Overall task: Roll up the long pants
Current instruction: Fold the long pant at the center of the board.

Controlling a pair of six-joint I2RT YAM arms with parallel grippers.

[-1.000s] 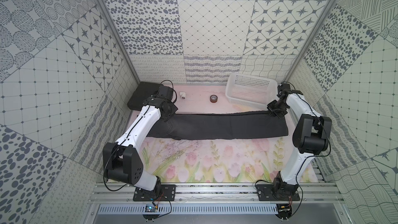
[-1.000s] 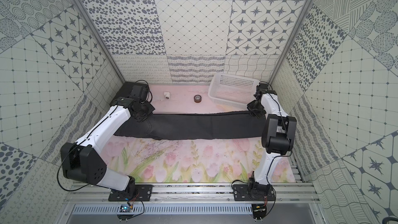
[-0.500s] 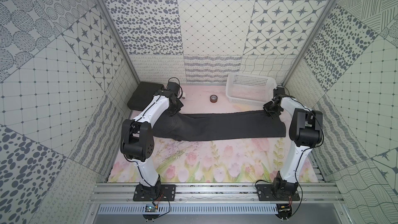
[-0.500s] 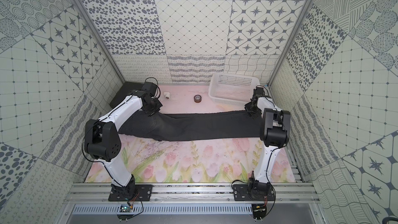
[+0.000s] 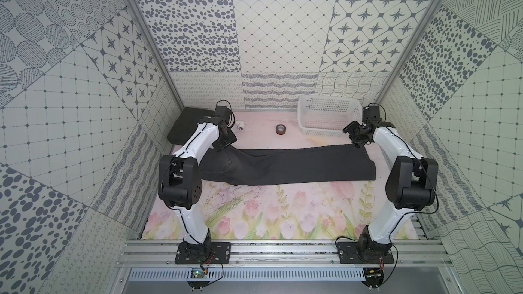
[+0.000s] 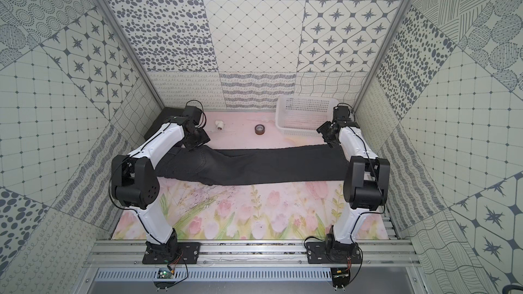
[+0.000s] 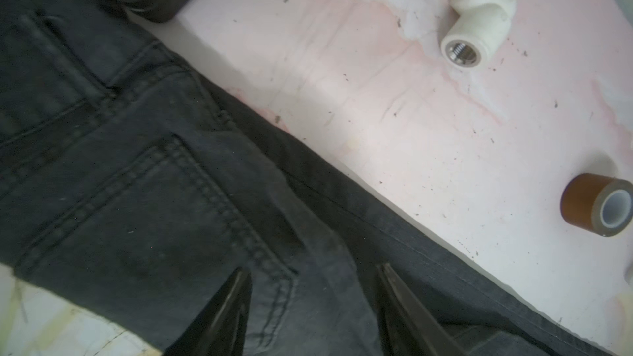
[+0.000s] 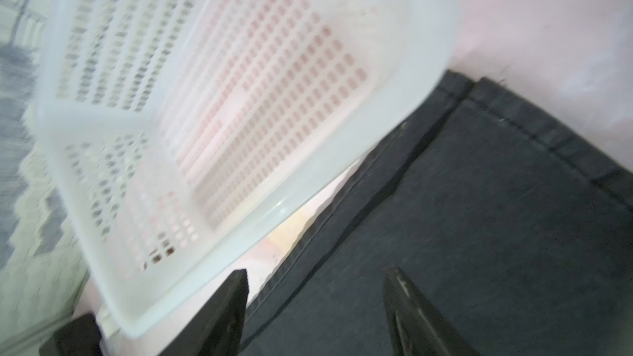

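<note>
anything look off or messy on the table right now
Nothing spilled. The pants lie flat but bunch into a crease by the seat. The mat is worn to white patches near the pipe fitting.

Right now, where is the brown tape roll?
In both top views the brown tape roll sits by the back wall, between the white pipe elbow and the basket.
</note>
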